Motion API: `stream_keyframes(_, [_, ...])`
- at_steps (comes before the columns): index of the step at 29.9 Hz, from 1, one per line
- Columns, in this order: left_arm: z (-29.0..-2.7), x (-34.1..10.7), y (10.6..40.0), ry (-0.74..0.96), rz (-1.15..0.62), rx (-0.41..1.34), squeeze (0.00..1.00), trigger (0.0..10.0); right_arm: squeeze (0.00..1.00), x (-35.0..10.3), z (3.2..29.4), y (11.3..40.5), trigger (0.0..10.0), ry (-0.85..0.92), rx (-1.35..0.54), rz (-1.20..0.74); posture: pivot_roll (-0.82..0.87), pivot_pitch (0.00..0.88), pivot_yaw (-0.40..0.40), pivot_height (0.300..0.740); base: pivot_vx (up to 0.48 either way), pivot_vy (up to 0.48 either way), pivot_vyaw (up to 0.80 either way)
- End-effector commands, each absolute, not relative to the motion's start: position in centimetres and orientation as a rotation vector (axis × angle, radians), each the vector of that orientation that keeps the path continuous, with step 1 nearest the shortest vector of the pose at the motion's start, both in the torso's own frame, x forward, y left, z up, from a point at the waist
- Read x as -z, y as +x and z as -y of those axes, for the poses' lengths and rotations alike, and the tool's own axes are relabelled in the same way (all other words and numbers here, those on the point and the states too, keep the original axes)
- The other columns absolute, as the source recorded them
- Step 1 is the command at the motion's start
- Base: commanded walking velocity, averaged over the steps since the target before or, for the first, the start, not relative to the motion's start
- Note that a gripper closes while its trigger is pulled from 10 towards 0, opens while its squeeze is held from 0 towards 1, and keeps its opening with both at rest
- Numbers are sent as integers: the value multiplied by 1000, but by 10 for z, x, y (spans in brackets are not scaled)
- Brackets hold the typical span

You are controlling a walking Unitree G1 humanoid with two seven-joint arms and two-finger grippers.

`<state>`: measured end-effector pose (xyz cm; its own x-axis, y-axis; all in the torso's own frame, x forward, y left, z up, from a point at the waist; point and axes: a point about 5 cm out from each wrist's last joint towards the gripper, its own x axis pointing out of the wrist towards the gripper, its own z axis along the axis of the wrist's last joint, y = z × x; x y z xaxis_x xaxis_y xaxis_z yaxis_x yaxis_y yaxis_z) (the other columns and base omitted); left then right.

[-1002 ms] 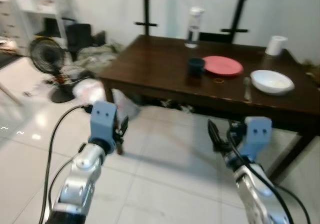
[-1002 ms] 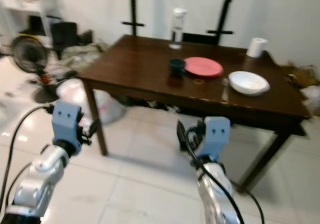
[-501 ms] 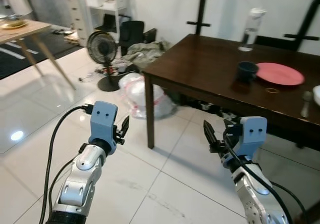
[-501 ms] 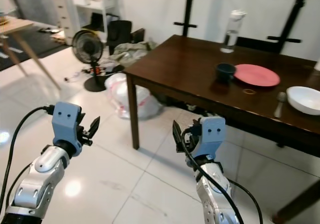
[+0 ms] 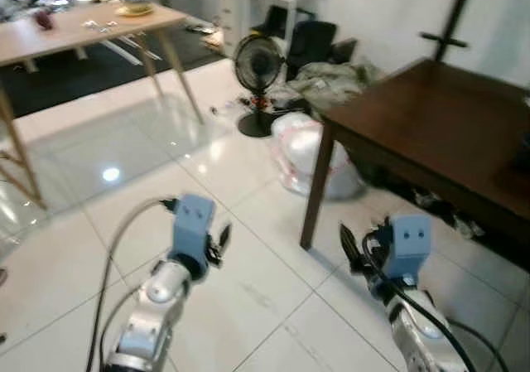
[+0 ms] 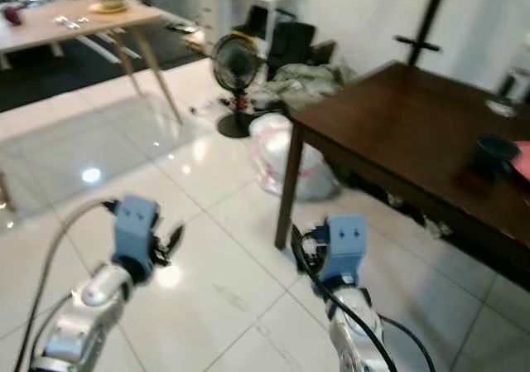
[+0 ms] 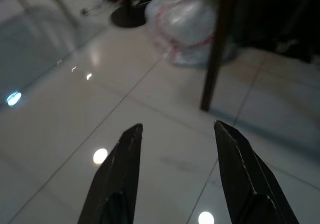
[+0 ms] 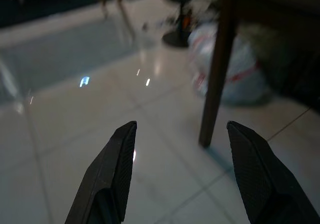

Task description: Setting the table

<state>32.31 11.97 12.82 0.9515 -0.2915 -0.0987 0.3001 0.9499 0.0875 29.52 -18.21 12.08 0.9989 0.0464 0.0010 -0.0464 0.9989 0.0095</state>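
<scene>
While both arms are held out over the floor with nothing carried, entries follow.

Left gripper (image 7: 172, 176): fingers are seen spread apart, nothing between them; white tile floor (image 5: 149, 181) lies beneath.

Right gripper (image 8: 182, 176): fingers likewise parted and empty, aimed toward the dark table's leg (image 8: 216, 79).

Task items: a dark blue cup (image 6: 494, 151) is seen on the dark wooden table (image 6: 414, 132), near its far right part; an edge of a red plate (image 6: 523, 158) lies just beside the cup, and the base of a clear bottle (image 6: 513, 90) stands behind. All are well apart from both grippers.

Handling (judged): the cup is taken to be small, stiff and light, possibly breakable; a hold across the rim or wall is advised. The plate is flat and probably slick, so an edge pinch would be needed.

Other surroundings: a floor fan (image 5: 255, 61), a white bag with red trim (image 5: 310, 152) beside the table leg, a light wooden table (image 5: 83, 28) at far left with small items on it.

View differences: cup and plate edge are caught by the right eye view; the left eye view cuts the tabletop off before them. Finger separation is confirmed by the wrist views; head views are blurred.
</scene>
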Motion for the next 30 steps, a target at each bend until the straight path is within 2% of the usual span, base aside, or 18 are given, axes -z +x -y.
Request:
stream_keyframes(1, [-113, -118, 319, 119, -112, 346, 0, 10000, 0, -108, 187, 291, 10000, -2, -11, -42, 63, 55, 61, 740, 0, 0, 788])
stream_keyframes(7, [-93, -82, 307, 182, -224, 482, 0, 10000, 0, -70, 193, 278, 10000, -33, 11, -179, 54, 60, 72, 740, 0, 0, 788])
stream_keyframes(14, [-102, -59, 300, 218, -281, 416, 0, 10000, 0, -56, 177, 266, 10000, 2, -132, -194, 47, 65, 74, 740, 0, 0, 788])
stream_keyframes(21, [-117, -49, 294, 163, -280, 319, 0, 10000, 0, -52, 180, 264, 10000, 23, -54, -163, 55, 66, 66, 740, 0, 0, 788])
stream_keyframes(30, [-125, -48, 296, 158, -275, 281, 0, 10000, 0, -51, 170, 263, 10000, 61, -110, -147, 60, 64, 66, 740, 0, 0, 790])
